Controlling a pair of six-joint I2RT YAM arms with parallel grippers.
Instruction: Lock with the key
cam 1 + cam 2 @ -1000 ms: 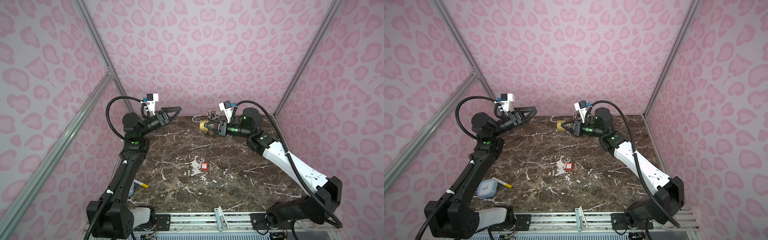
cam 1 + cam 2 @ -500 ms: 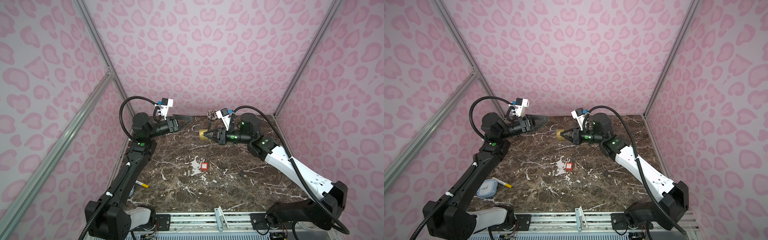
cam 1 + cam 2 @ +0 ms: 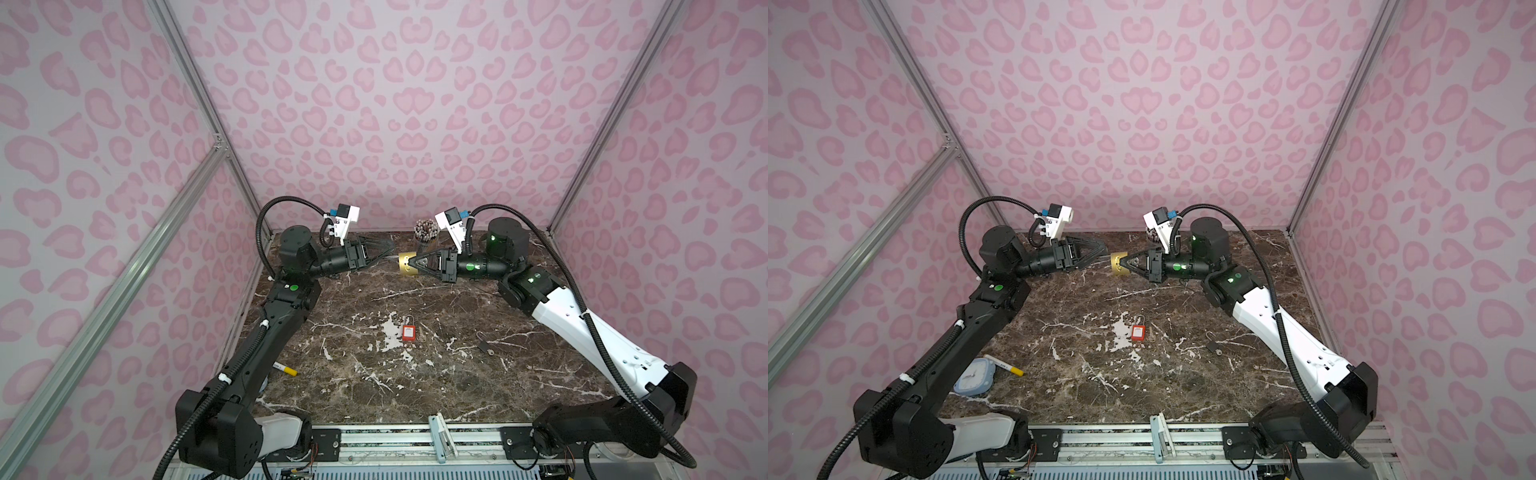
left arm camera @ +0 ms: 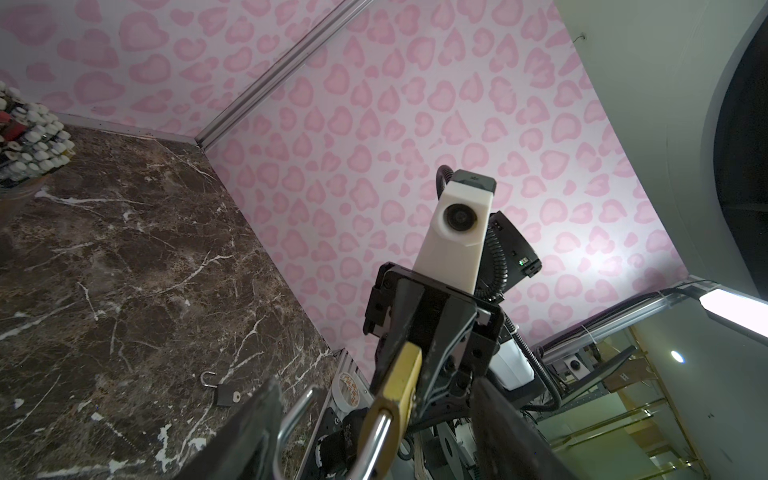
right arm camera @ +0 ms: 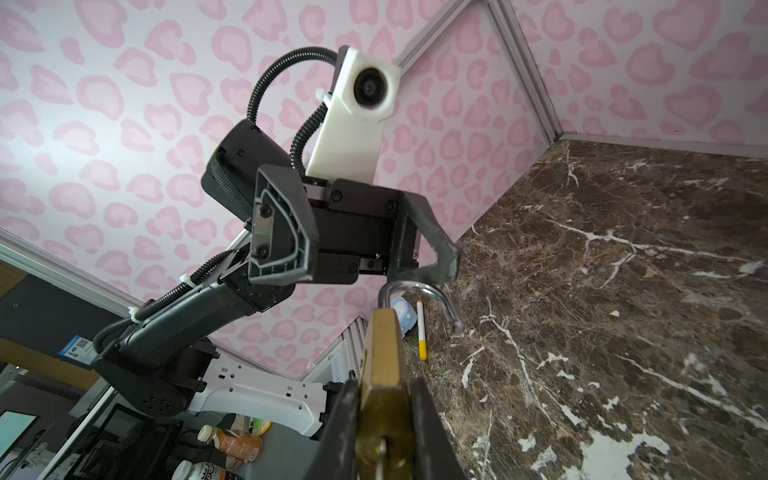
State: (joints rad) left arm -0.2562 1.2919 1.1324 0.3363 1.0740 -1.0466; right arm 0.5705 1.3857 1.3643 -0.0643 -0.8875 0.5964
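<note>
**Brass padlock held between two claws**

Nearest on the dark marble surface lies a white marker with a yellow end. Farther in, a small red padlock and a small dark padlock lie apart. Beyond them, off the surface, the right claw clamps the gold brass padlock, whose steel shackle hangs open. The left claw is spread, with a finger on either side of that shackle. A cup of pencils stands rearmost.
</note>
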